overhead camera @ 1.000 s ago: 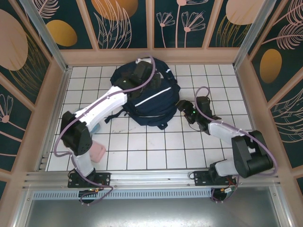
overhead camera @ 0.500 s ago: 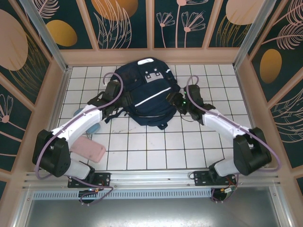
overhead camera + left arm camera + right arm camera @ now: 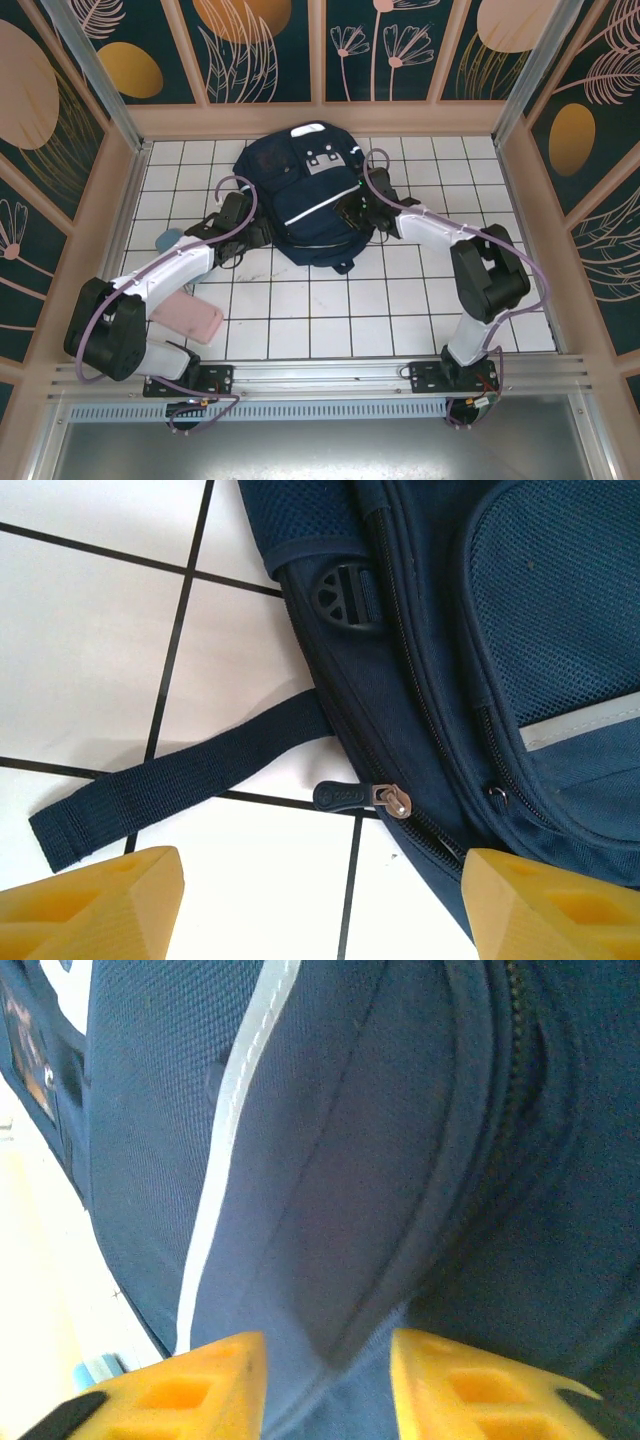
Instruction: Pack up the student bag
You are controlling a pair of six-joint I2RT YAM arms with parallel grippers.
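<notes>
The right gripper [image 3: 328, 1385] stands narrow around a raised fold of the student bag [image 3: 300, 190] beside a zip; I cannot tell whether it already pinches the fabric. The left gripper [image 3: 320, 910] hangs wide and empty at the bag's left edge, with a zipper pull [image 3: 345, 796] just ahead of it. The bag lies flat at the back middle of the table [image 3: 330, 310], apparently zipped. I judge this to be the opening step: one side anchors the fabric, the other needs a fine, low reach for the pull. A loose strap [image 3: 170, 792] lies beside it. The back wall [image 3: 320, 118] is near the bag. Open tiles lie in front, and a pink case [image 3: 190, 318] lies front-left.
</notes>
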